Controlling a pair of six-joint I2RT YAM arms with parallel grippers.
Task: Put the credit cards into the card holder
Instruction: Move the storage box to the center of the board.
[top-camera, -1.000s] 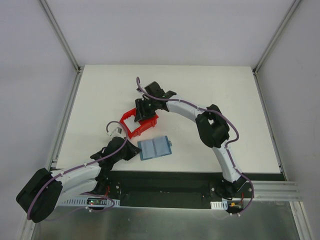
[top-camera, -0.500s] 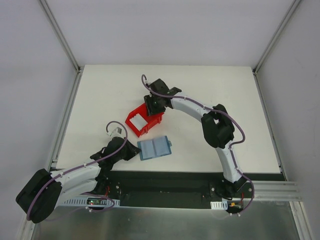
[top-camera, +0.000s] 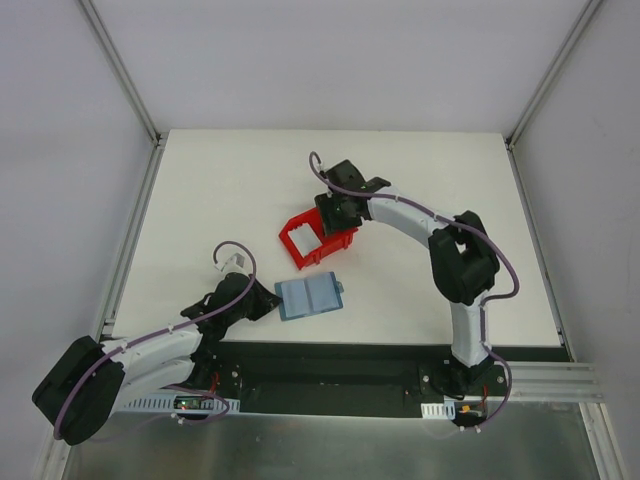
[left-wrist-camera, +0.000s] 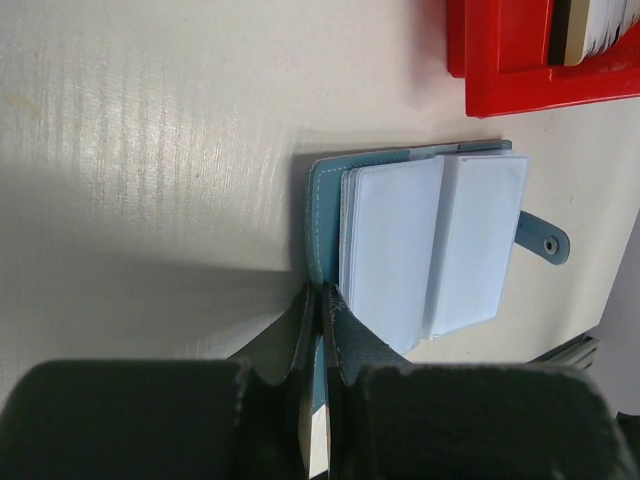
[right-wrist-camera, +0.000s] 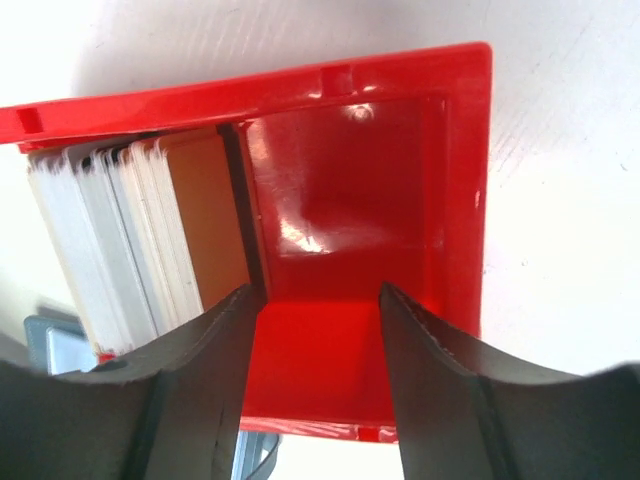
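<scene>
Card holder (top-camera: 310, 297) lies open on the surface (top-camera: 230, 190), pockets up, near the front edge and between the 2 arms. Its snap tab (left-wrist-camera: 545, 240) sticks out on the side away from the left arm.

Left fingers (left-wrist-camera: 305, 325) are pressed together on the card holder's teal cover, pinching the edge nearest the left arm. The left arm lies low and sharply bent.

Red bin (right-wrist-camera: 340, 210) sits just behind the card holder with a small gap, not touching. In the top view it stands upright, opening upward.

Credit cards (right-wrist-camera: 120, 240) are all in the bin, standing on edge in 1 tight stack against one end. Most are white or pale. The one facing the bare part of the bin is tan.

Right fingers (right-wrist-camera: 205, 365) are spread, hanging over the bin's near wall, with the bare red floor showing between them. The finger next to the stack has its tip right beside the tan card. Can't tell if either finger touches the bin or a card.
</scene>
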